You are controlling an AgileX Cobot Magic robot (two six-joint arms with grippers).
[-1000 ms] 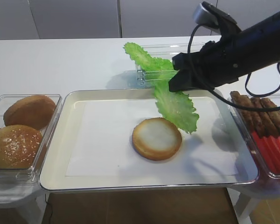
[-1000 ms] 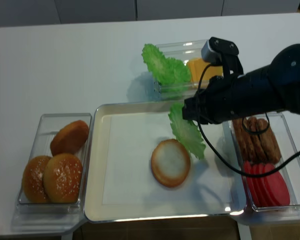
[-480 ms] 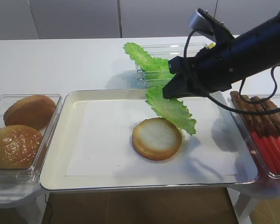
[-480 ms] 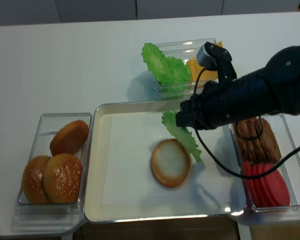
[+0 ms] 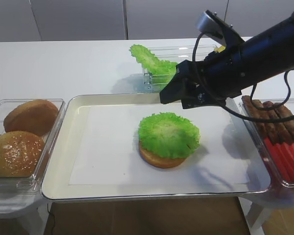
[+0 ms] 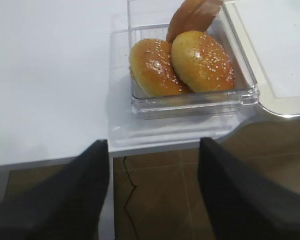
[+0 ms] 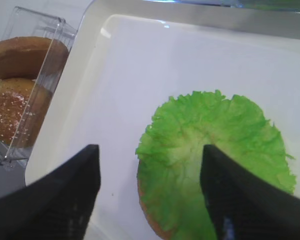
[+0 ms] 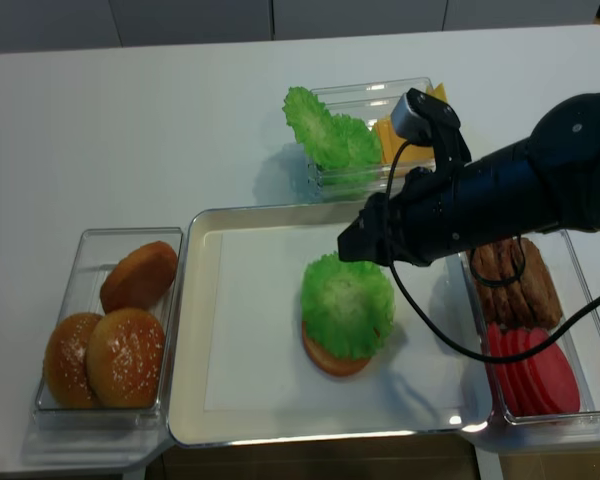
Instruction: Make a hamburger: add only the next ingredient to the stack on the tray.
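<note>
The lettuce leaf [image 5: 169, 134] [image 8: 347, 303] [image 7: 215, 150] lies flat on the bun bottom [image 5: 159, 160] [image 8: 335, 362], and only the bun's front rim shows. The stack sits in the middle of the tray [image 5: 63, 147] [image 8: 185, 330] on its white liner. My right gripper [image 5: 176, 95] [image 8: 358, 240] [image 7: 149, 150] hovers just above the stack's back edge, open and holding nothing. My left gripper [image 6: 154, 142] shows only in its wrist view. It is open and empty, off the table's front edge by the bun tub.
A clear tub of sesame buns [image 5: 19, 142] [image 8: 110, 330] [image 6: 190, 60] stands left of the tray. Behind the tray is a tub with more lettuce [image 5: 152, 63] [image 8: 330, 130] and cheese [image 8: 395, 135]. At the right, a tub holds sausages [image 5: 279, 122] and red slices [image 8: 535, 365].
The right gripper opened and let the lettuce go. The leaf, hanging from the jaws half a second ago, now lies spread over the bun bottom.
</note>
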